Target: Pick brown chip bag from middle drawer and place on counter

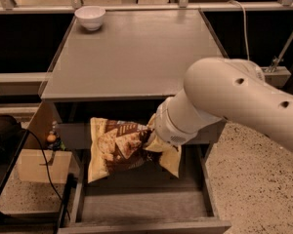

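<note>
1. The brown chip bag [118, 147] hangs tilted over the open middle drawer [141, 206], lifted clear of its floor, directly left of the gripper [149, 138].
2. The gripper, mostly hidden behind the white arm [234, 96], is clenched on the bag's right part.
3. A white bowl [90, 17] sits on the table [136, 52], at its far-left corner.

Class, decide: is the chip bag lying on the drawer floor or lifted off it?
Lifted: the bag hangs from the gripper, above the drawer and its bare floor.
</note>
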Controlling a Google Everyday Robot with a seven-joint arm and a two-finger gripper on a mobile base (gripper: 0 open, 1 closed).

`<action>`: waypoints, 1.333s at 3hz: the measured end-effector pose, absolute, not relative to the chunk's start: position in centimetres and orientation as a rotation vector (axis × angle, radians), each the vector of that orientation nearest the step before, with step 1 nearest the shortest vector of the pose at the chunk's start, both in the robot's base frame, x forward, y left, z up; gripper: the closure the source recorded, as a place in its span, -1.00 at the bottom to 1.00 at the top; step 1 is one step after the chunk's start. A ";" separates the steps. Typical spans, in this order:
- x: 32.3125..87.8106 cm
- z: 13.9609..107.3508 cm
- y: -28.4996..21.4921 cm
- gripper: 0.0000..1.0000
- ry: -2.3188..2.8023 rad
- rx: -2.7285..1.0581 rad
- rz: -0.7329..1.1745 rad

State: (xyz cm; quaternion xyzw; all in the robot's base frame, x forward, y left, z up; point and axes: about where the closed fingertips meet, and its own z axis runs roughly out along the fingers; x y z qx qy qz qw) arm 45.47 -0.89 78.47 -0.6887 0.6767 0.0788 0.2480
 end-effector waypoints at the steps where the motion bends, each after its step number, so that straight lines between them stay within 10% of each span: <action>1: 44.1 83.4 -0.7 1.00 1.852 -1.882 0.196; 4: 42.6 90.1 -1.1 1.00 1.884 -1.911 0.196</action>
